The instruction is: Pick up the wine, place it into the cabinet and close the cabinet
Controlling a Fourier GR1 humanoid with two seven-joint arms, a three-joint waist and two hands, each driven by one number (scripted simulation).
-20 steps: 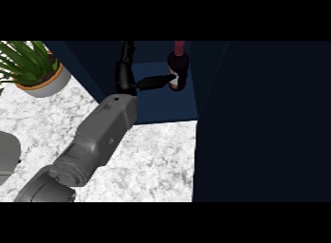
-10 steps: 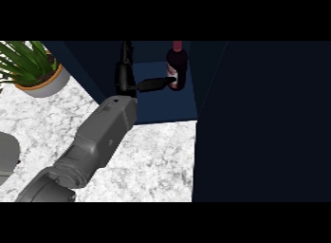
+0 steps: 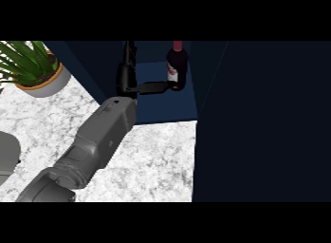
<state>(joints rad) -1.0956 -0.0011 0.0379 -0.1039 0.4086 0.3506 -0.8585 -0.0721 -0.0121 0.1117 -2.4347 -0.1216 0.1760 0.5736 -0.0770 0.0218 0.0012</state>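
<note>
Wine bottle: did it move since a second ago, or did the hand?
Nothing moved that I can see. The wine bottle still stands in the open cabinet, the hand stays beside it with its thumb at the bottle, and the potted plant is unchanged.

No text can be read anywhere; a pale label is seen on the wine bottle (image 3: pixel 176 66), but its print cannot be made out.

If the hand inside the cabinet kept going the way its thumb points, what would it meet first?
The wine bottle. The hand has its thumb stretched toward the bottle's lower body, seemingly touching it already, though depth is hard to judge. Its straight fingers point deeper into the cabinet.
</note>
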